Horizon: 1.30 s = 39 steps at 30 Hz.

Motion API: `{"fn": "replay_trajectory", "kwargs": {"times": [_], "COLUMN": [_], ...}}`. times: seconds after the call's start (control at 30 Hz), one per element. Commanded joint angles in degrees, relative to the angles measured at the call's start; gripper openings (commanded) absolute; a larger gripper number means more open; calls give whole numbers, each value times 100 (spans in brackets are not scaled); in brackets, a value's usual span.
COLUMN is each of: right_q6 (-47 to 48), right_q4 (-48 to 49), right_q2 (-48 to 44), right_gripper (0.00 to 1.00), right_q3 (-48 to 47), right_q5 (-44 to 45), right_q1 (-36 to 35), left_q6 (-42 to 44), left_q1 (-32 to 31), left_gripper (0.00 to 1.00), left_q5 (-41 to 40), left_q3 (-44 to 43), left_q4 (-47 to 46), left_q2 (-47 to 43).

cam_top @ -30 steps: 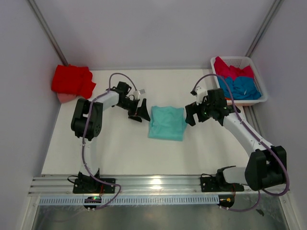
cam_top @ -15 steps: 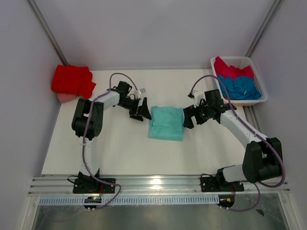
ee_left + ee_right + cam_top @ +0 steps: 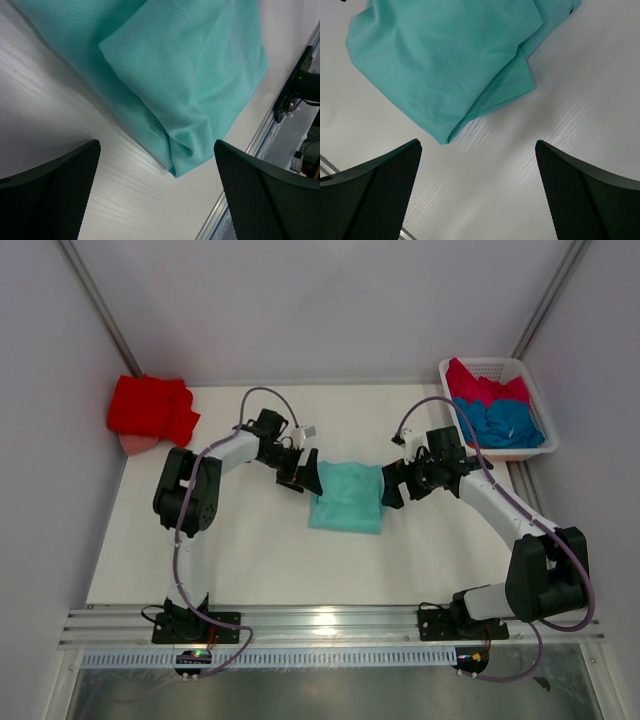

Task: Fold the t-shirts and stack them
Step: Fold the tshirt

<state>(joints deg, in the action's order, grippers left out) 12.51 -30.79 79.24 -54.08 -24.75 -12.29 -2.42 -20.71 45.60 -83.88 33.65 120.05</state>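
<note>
Seen overhead only: bright red t-shirt (image 3: 150, 410) bunched far left. Mid-table, left gripper (image 3: 308, 476) spread wide, empty, just beside folded mint-teal t-shirt (image 3: 347, 497); right gripper (image 3: 388, 488) likewise at opposite edge. Overhead only again: crimson-pink t-shirt (image 3: 485, 387), blue t-shirt (image 3: 510, 422) in basket (image 3: 482, 361), far right. Wrist views alone reveal layered fold edges.

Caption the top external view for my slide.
Open left hand and open right hand flank the folded mint-teal cloth t-shirt; bright red t-shirt far left, white slatted plastic basket far right.

overhead view, close wrist views, sharing teal t-shirt (image 3: 347, 497)
</note>
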Motion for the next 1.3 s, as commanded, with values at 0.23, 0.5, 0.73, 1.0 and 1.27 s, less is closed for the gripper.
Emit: {"fn": "replay_trajectory", "kwargs": {"times": [0.23, 0.5, 0.73, 1.0, 1.27], "right_q6": [23, 23, 23, 14, 23], "right_q4": [29, 11, 11, 2, -6], "right_q2": [-102, -84, -93, -67, -84], "right_gripper": [99, 99, 99, 99, 99], "right_q3": [-155, -155, -146, -146, -146], "right_q5": [-91, -100, -91, -135, -162], "right_q1": [-19, -19, -19, -19, -19], "left_q6": [224, 224, -65, -233, -584], "left_q1": [-364, -460, -504, -741, -856], "left_gripper": [99, 99, 99, 99, 99], "left_q5": [71, 203, 335, 133, -271], "left_q3": [3, 47, 249, 354, 442], "left_q4": [72, 2, -411, -701, -1158], "left_q2": [405, 440, 476, 502, 598]}}
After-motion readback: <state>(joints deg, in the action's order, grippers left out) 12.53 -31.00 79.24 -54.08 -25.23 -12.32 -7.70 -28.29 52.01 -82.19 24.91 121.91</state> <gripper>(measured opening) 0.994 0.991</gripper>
